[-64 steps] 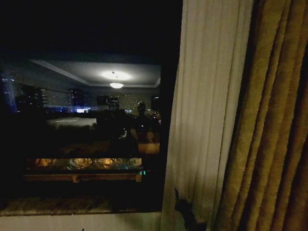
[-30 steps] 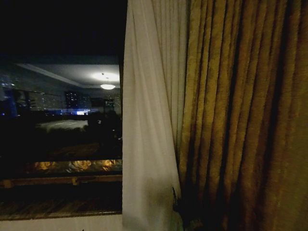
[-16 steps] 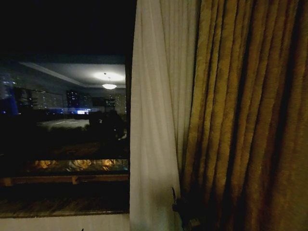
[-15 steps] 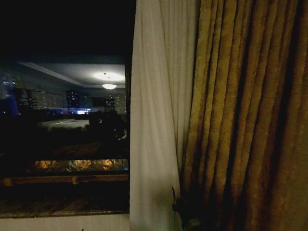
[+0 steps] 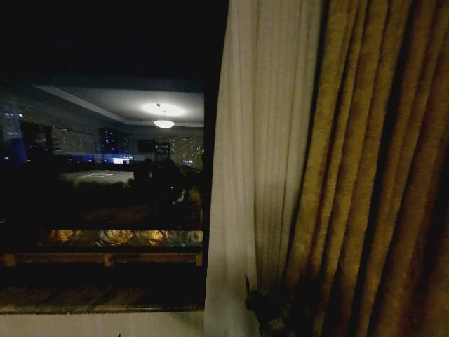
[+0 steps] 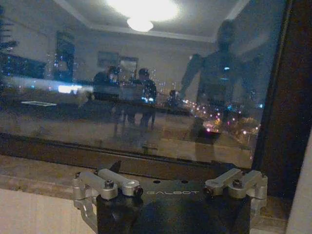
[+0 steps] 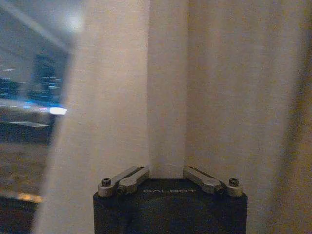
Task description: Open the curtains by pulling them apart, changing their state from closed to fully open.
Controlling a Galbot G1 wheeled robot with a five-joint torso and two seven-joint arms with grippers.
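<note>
So the right hand (image 7: 166, 171) is down low at the sheer curtain (image 5: 263, 154), with its fingers drawn in together on a pleat of the cream fabric, so it looks clamped on the panel. In the head view that hand (image 5: 263, 312) sits at the bottom, right where the sheer panel meets the heavy gold drape (image 5: 379, 175). The panel is bunched toward the right side with dark window glass (image 5: 105, 175) bare to its left, so I'd guess this side is mostly open already. To do this bit well I'd keep the pull level and sideways toward the gold drape, not downward, since thin fabric like this could slip out of the grip or strain at the top if yanked. The left hand (image 6: 169, 187) hangs idle by the window sill (image 6: 34, 173), fingers spread apart, facing the glass. Room-wise it's night: the pane reflects a ceiling lamp (image 5: 164, 123) and some furniture, with city lights beyond. The sill (image 5: 91, 298) looks like dark stone above a pale wall.
</note>
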